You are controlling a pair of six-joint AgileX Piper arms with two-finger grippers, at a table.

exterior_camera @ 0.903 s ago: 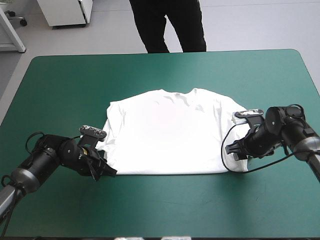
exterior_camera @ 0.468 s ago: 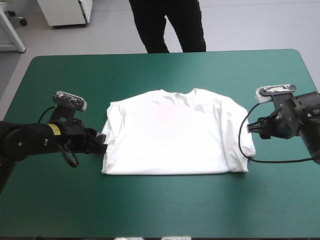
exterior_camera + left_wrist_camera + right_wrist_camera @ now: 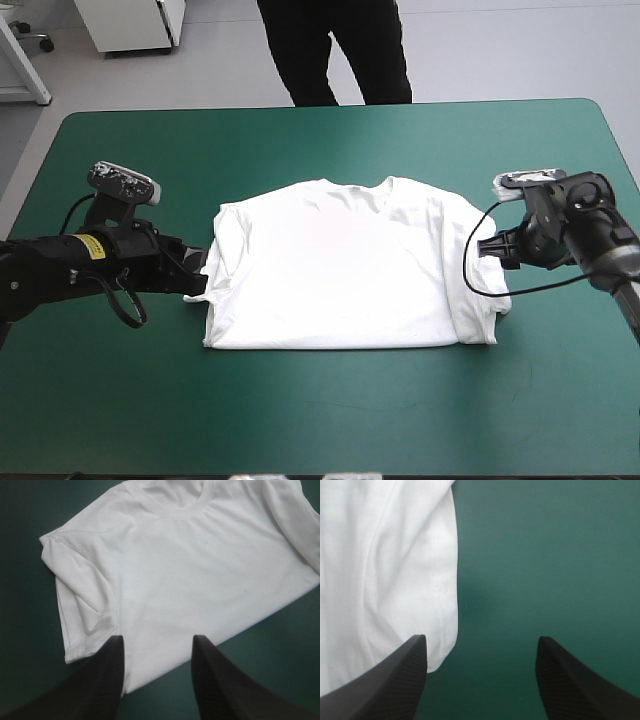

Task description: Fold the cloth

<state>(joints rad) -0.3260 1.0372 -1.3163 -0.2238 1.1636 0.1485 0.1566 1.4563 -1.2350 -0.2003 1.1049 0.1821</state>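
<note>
The teal-green surface (image 3: 320, 420) is bare along its near side, in front of both pairs of jaws. Next comes the straight hem of the white T-shirt (image 3: 340, 270), which lies flat at the middle of the surface, between the left jaws and the right jaws. Its long axis runs crosswise from one pair to the other, since with the sleeves folded in it is wider than it is deep. The left jaws are spread and pinch nothing. In the left wrist view their black fingers (image 3: 100, 680) stand apart, with the shirt's hem edge, close to its near left corner, showing in the gap between them, and the folded left sleeve (image 3: 85, 605) just ahead of one finger. The fingers do not touch the cloth. The right jaws are also spread wide and hold nothing. In the right wrist view, the shirt's rounded right edge lies just beside one black finger (image 3: 395, 675), while the gap between the two shows mostly bare teal-green cover. Ahead of the left jaws the body of the shirt lies smooth, with light creases at both sides. Farthest off is the collar (image 3: 365, 185), which points toward the far edge of the surface, away from the robot.
</note>
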